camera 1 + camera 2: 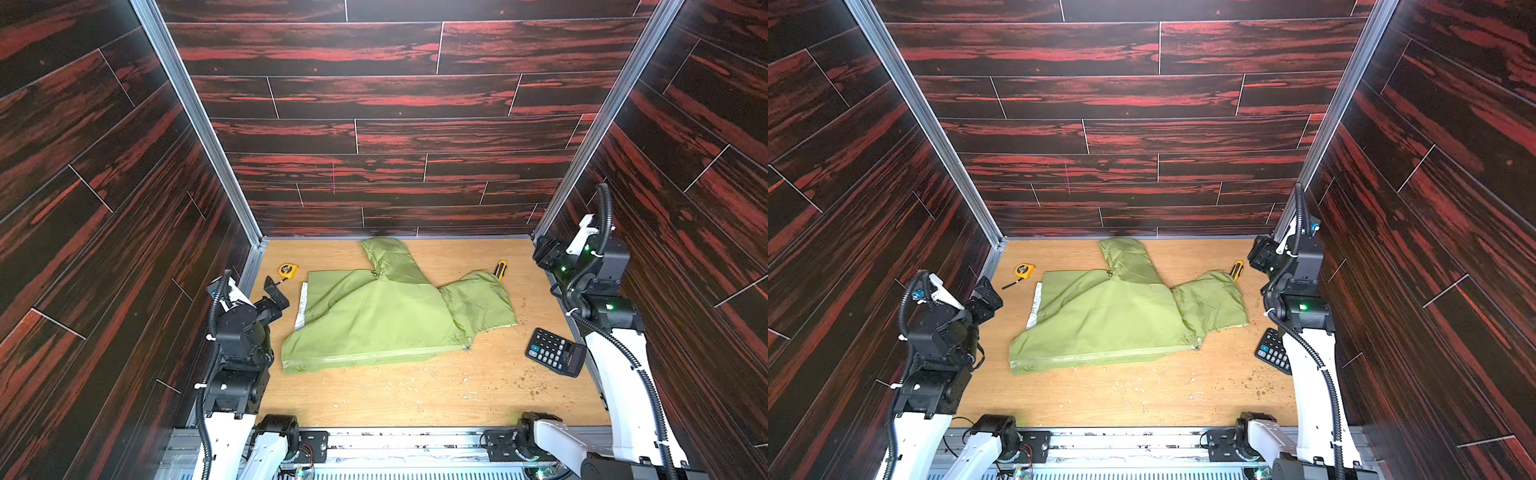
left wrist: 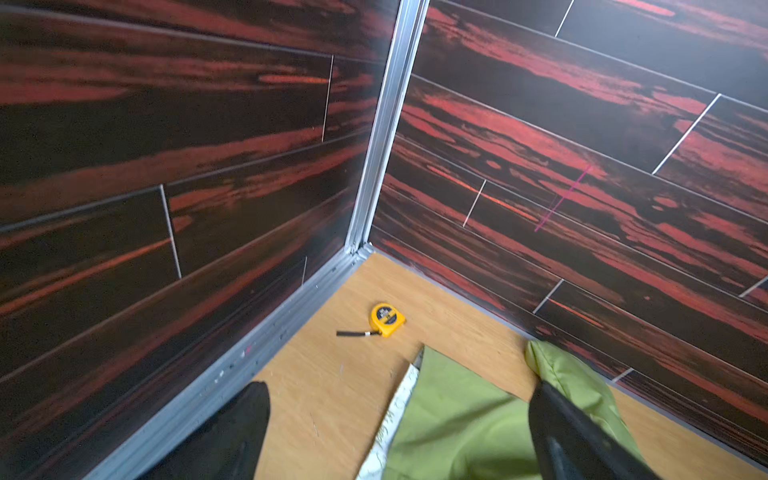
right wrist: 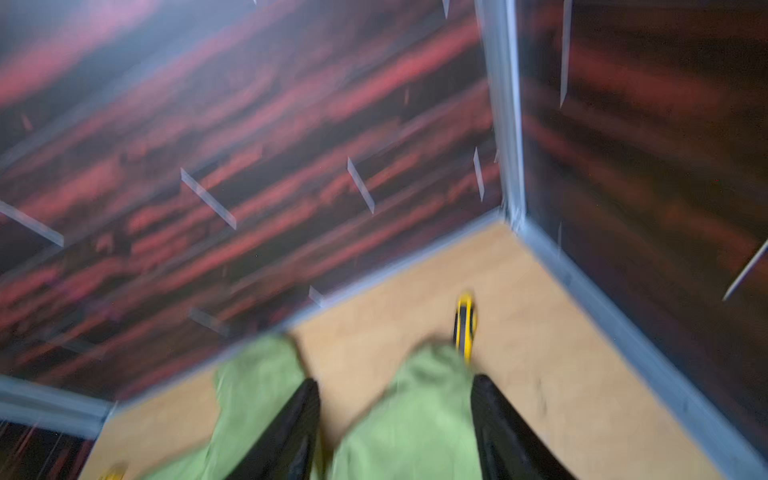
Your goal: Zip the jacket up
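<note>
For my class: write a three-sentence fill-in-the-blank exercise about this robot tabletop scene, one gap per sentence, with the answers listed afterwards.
1. The left pincer stands ____, holding nothing, beside the thin lime-green hooded jacket.
2. The round tape measure lying near the jacket is coloured ____.
3. In both top views, the black calculator with grey and blue keys lies to the jacket's ____.

Missing words: open; yellow; right.
</note>
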### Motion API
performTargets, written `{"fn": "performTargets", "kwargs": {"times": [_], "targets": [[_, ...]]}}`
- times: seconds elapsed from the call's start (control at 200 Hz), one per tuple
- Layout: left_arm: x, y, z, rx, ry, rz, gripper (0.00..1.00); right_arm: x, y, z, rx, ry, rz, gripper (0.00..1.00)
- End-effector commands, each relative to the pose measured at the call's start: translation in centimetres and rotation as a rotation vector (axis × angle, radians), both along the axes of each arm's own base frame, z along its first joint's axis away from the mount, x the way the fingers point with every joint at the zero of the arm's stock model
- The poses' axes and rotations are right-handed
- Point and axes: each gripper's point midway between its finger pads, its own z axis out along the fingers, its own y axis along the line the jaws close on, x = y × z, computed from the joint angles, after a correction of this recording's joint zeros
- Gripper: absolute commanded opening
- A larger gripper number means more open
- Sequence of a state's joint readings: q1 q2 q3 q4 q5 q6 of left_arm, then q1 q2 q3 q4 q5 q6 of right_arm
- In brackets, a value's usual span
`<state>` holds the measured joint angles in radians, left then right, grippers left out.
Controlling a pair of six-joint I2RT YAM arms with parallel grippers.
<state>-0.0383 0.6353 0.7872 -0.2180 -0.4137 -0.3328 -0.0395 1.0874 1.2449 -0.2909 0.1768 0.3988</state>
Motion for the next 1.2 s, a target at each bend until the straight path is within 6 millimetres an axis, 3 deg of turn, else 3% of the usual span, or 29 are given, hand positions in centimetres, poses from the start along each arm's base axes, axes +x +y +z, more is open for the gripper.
{"fn": "performTargets", "kwargs": {"times": [0.0, 0.145, 0.25, 0.326, 0.416, 0.576, 0.741, 0.867, 0.967, 1.042, 1.127, 1.197], "targets": [[1.3, 0.9, -0.5, 0.104, 0.013, 0.041, 1.00, 1.8, -1.3, 1.0, -0.065, -0.152, -0.066, 0.62], [1.8, 1.1, -3.7, 0.102, 0.050, 0.058, 1.00, 2.9, -1.2, -2.0, -0.049, -0.125, -0.062, 0.70], [1.5, 1.5, -7.9, 0.044, 0.115, 0.094, 0.99, 3.1, -0.8, -4.5, -0.069, -0.129, -0.034, 0.70], [1.0, 1.9, -10.5, 0.033, 0.166, 0.120, 1.00, 2.7, -2.3, -7.6, -0.069, -0.061, -0.123, 0.70], [0.2, 2.5, -13.3, 0.030, 0.209, 0.164, 1.00, 1.8, -2.8, -12.1, -0.138, 0.017, -0.138, 0.70], [0.7, 2.9, -16.1, 0.112, 0.192, 0.171, 1.00, -0.5, -3.7, -20.5, -0.242, 0.152, -0.166, 0.70], [2.3, 2.0, -18.7, 0.173, 0.197, 0.105, 1.00, -1.1, -2.8, -25.1, -0.308, 0.148, -0.090, 0.71], [2.8, 1.6, -19.1, 0.184, 0.168, 0.077, 1.00, -0.6, -2.0, -27.0, -0.309, 0.133, -0.038, 0.71], [3.6, 1.4, -19.2, 0.202, 0.145, 0.063, 1.00, 0.5, -1.7, -26.2, -0.310, 0.076, -0.027, 0.72], [4.8, 1.1, -19.3, 0.203, 0.131, 0.042, 1.00, 1.6, -1.6, -25.8, -0.306, 0.037, -0.012, 0.74], [6.7, 0.3, -19.5, 0.192, 0.107, -0.003, 1.00, 2.7, -1.7, -27.1, -0.299, 0.041, -0.002, 0.74], [8.3, -0.4, -20.5, 0.222, 0.147, -0.048, 1.00, 2.3, -1.6, -27.3, -0.299, 0.046, 0.006, 0.75]]}}
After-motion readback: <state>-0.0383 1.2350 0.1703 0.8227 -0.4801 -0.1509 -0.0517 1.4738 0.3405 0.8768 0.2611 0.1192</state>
